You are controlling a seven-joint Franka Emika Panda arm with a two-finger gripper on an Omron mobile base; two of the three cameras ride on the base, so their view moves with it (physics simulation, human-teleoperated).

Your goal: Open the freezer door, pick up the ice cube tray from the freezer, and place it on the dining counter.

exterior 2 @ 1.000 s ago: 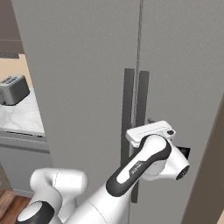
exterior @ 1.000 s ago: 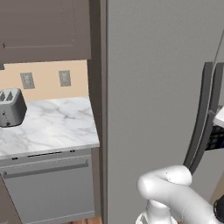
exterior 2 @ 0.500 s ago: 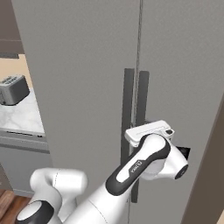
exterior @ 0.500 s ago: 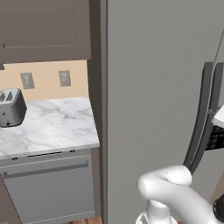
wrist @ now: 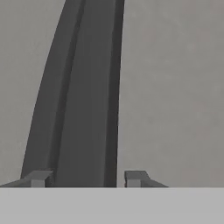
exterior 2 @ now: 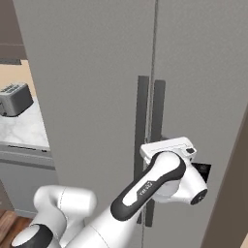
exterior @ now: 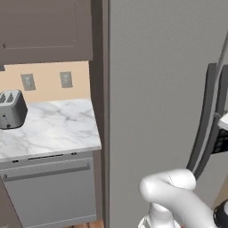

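Observation:
The freezer door [exterior: 156, 89] is a wide matte-grey panel and stands slightly ajar. Its long dark curved handle [wrist: 85, 100] runs up the hand view. My gripper [wrist: 86, 178] is closed around that handle, one fingertip [wrist: 40, 178] on each side of it. In the right base view my white hand [exterior 2: 169, 150] presses against the pair of dark handles [exterior 2: 142, 106] at the seam between the two doors. The ice cube tray is hidden behind the door. The dining counter is out of view.
Another grey door adjoins on the left. Left of the freezer, a marble worktop [exterior: 53, 129] on grey cabinets carries a toaster [exterior: 11, 109], with dark wall cabinets [exterior: 44, 31] above. A brown panel [exterior 2: 232, 193] flanks the far right.
The fingers have closed in from wide open onto the handle. The arm has moved back a little and the right door has begun to open.

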